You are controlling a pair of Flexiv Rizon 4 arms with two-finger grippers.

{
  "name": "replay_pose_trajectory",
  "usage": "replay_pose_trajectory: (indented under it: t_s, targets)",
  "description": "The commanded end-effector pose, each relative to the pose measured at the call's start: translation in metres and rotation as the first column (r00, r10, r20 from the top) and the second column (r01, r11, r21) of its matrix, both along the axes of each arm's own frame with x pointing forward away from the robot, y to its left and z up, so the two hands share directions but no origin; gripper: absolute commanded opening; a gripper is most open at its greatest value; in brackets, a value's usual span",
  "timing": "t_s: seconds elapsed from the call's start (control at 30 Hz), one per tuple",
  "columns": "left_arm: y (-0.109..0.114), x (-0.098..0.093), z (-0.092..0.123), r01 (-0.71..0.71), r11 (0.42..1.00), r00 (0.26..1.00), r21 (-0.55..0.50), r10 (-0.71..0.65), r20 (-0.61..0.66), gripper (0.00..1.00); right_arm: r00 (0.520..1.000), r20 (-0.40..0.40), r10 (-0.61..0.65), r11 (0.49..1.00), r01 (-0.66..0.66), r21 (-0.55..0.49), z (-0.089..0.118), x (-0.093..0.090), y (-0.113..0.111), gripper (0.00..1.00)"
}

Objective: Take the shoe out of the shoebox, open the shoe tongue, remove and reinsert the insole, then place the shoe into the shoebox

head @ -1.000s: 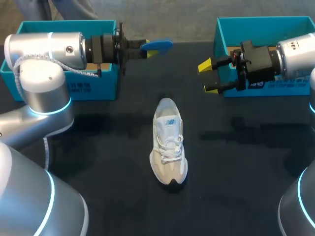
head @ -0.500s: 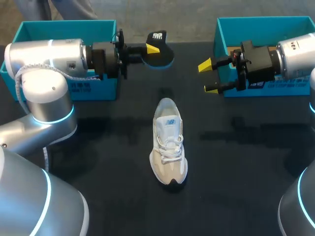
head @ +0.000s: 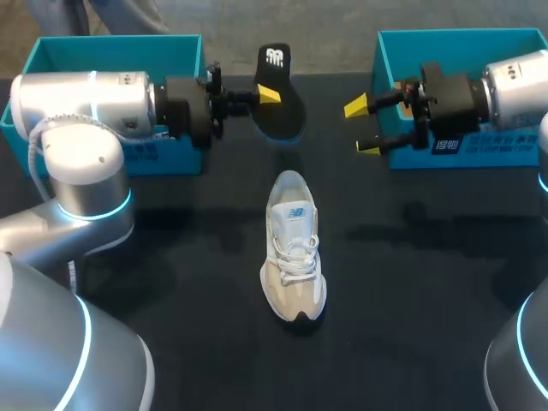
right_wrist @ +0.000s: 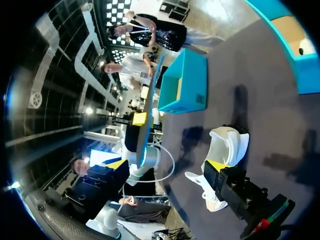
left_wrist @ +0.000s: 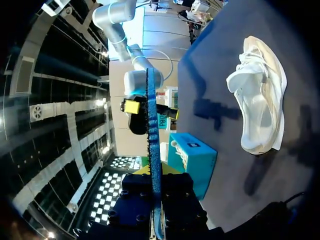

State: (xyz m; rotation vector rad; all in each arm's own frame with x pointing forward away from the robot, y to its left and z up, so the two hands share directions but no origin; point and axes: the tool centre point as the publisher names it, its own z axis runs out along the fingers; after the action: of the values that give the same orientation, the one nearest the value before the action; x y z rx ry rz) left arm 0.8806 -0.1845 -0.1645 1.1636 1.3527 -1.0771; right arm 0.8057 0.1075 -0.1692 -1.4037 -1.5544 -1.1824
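Note:
A white and beige sneaker (head: 294, 257) lies on the black table, toe toward me. Its black insole (head: 281, 107), blue underneath, hangs in the air beyond the shoe's heel, with my left gripper (head: 264, 94) shut on its edge. The left wrist view shows that insole (left_wrist: 152, 145) edge-on as a thin blue strip between the fingers, the sneaker (left_wrist: 260, 110) off to one side. My right gripper (head: 364, 127) hovers open and holds nothing, in front of the right shoebox (head: 462, 43). From the right wrist view, the sneaker (right_wrist: 225, 145) lies ahead of the open right gripper (right_wrist: 165, 165).
A second teal shoebox (head: 111, 51) stands at the back left, partly behind my left arm. The right shoebox's wall (right_wrist: 295, 55) also shows in the right wrist view. Bare black tabletop (head: 411, 300) surrounds the sneaker.
My left gripper has turned the insole from flat, blue side up, to its black top facing the camera, and shifted it slightly right. The right gripper rose a little toward its box.

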Motion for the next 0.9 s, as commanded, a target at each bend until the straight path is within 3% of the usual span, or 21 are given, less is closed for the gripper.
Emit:
replay_pose_trajectory:
  t_s: [0.03,0.6,0.73,0.83,0.9]
  targets:
    - [-0.008,-0.002,-0.009,-0.004,1.0,1.0,-0.019,0.004,0.019,0.0,1.0,0.006,0.025,1.0,-0.025,0.0,0.001,0.012,0.014,1.0]
    - [-0.04,-0.002,-0.022,0.002,0.996,0.998,-0.086,0.003,0.057,0.0,0.997,-0.003,0.079,0.997,-0.079,0.021,-0.002,0.023,0.044,1.0]
    - [-0.046,-0.003,-0.02,0.002,0.995,0.998,-0.103,0.004,0.059,0.0,0.996,-0.008,0.087,0.996,-0.087,0.027,-0.006,0.024,0.047,0.86]
    - [-0.049,-0.004,-0.017,0.004,0.993,0.998,-0.114,0.003,0.06,0.0,0.996,-0.012,0.093,0.995,-0.092,0.032,-0.008,0.025,0.05,0.81]
    - [-0.052,-0.005,-0.015,0.007,0.993,0.998,-0.119,0.0,0.06,0.0,0.995,-0.014,0.094,0.995,-0.094,0.036,-0.01,0.026,0.051,0.71]
